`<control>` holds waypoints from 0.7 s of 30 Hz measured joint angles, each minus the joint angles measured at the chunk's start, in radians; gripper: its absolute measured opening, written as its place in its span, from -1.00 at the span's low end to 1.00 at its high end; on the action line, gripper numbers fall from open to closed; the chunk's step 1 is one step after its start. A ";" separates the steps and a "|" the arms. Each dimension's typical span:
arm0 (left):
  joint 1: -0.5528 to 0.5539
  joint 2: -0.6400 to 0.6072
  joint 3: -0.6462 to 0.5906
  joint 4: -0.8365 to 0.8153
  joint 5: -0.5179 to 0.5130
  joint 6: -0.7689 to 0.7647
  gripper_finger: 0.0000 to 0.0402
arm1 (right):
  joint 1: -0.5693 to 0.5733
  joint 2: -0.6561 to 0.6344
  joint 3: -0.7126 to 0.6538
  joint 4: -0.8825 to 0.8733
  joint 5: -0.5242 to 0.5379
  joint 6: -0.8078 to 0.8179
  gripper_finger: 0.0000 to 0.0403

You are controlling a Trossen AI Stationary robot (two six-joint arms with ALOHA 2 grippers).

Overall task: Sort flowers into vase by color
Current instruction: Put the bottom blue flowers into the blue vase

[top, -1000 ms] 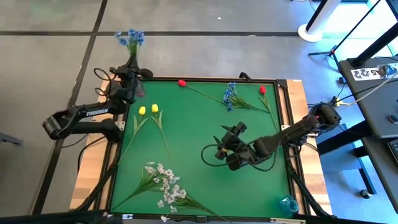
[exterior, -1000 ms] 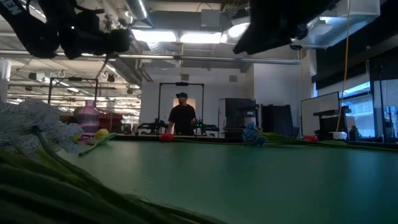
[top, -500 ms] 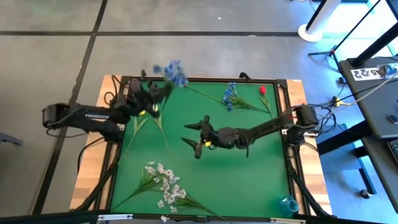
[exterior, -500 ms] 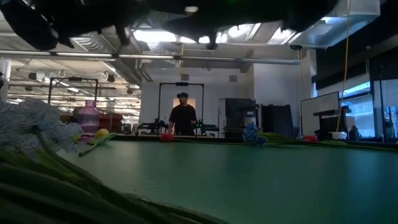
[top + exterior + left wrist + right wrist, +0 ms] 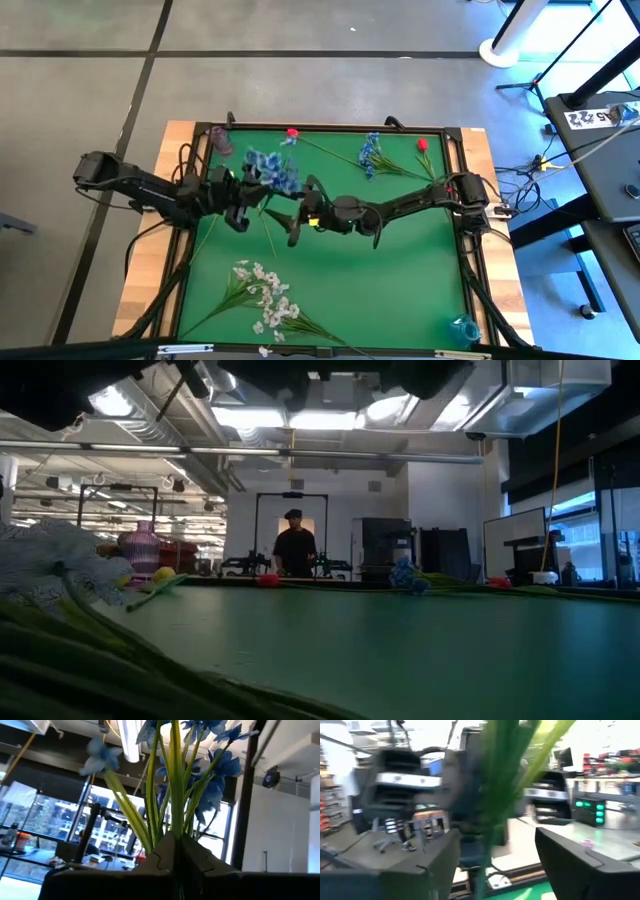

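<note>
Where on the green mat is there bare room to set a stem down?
The widest bare patch is the mat's right half, below the right arm and right of the white sprays. It is crowded at the middle left, where the left gripper, holding the blue sprig, meets the open right gripper.

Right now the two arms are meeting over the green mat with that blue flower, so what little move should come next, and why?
Probably the right claw should close on the stalk. The left claw is shut on the blue sprig, and in the right wrist view the green stalks already stand between that arm's open fingers. It looks like a handover.
</note>
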 joint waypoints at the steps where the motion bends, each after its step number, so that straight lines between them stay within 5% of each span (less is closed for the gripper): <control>1: -0.009 0.006 0.000 0.004 0.000 0.009 -0.96 | 0.000 0.000 0.006 -0.001 -0.001 0.001 0.22; 6: -0.034 0.048 0.000 0.010 0.000 0.027 -0.96 | 0.001 -0.001 0.016 -0.010 -0.026 0.010 -0.12; 13: -0.034 0.055 -0.001 -0.058 -0.002 0.049 -0.93 | 0.000 -0.009 0.016 -0.158 -0.017 0.011 -0.90; 21: -0.034 0.001 0.001 -0.350 0.050 0.019 -0.51 | 0.001 -0.154 0.014 -0.659 -0.034 0.103 -0.83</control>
